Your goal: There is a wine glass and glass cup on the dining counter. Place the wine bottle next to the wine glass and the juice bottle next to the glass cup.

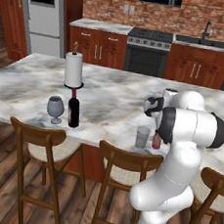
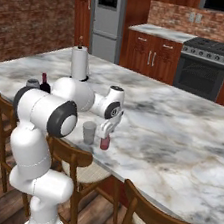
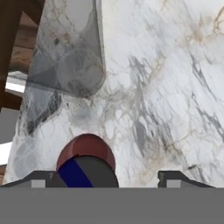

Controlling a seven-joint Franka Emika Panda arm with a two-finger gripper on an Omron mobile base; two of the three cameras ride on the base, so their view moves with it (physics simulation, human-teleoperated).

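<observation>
I see the juice bottle (image 2: 104, 142) standing just beside the glass cup (image 2: 89, 132) near the dining counter's (image 2: 182, 129) front edge. My gripper (image 2: 104, 130) hangs over it, jaws wide. Wine bottle (image 1: 73, 110) beside wine glass (image 1: 55, 108); stools (image 1: 122, 171) below.

juice bottle (image 1: 156, 140) half hidden behind the white arm. wine glass (image 2: 33, 83) mostly hidden too. glass cup (image 3: 70, 48) cut off by the top edge of the hand view.

Paper towel roll (image 1: 74, 69) upright on island; fridge (image 1: 44, 15), stove (image 1: 148, 51), sink (image 1: 201, 42) behind.
</observation>
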